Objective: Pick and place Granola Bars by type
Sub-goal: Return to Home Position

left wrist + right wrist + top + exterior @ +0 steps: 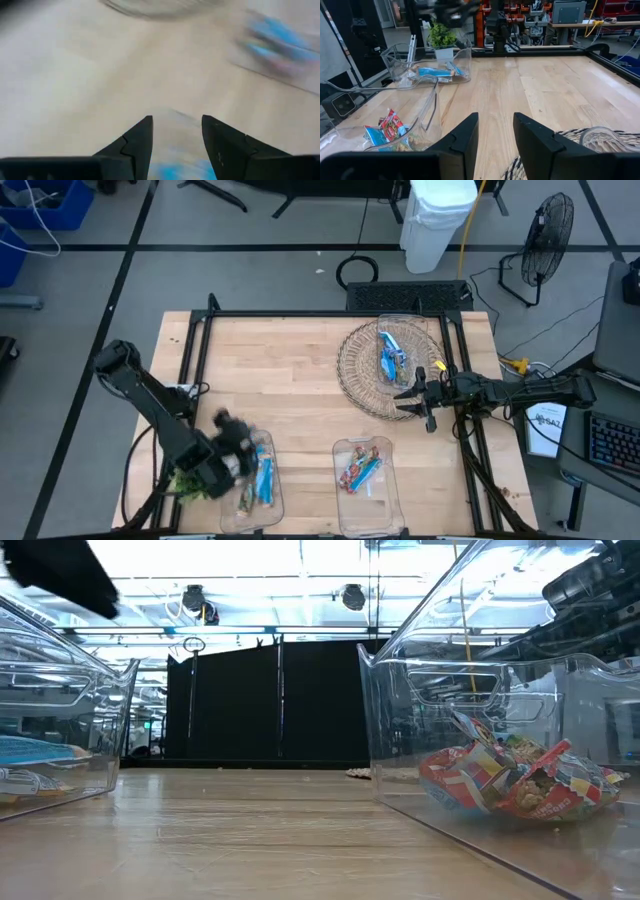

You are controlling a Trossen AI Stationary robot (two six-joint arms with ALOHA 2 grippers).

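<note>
You are seeing blue Granola Bars (pixel 264 478) lying in the clear bin (pixel 278 502) at the bench's (pixel 280 370) 7 o'clock, and multicoloured bars (pixel 358 470) in the 6 o'clock bin (pixel 385 500). The left end effector (pixel 176 120) is hovering above the blue ones, the right end effector (pixel 495 116) beside the 1 o'clock basket (pixel 355 375), both narrowly parted, holding nothing.

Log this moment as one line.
left gripper over blue-bar bin, jaws open | right gripper at wicker basket edge, jaws open | multicoloured granola bars in second bin
</note>
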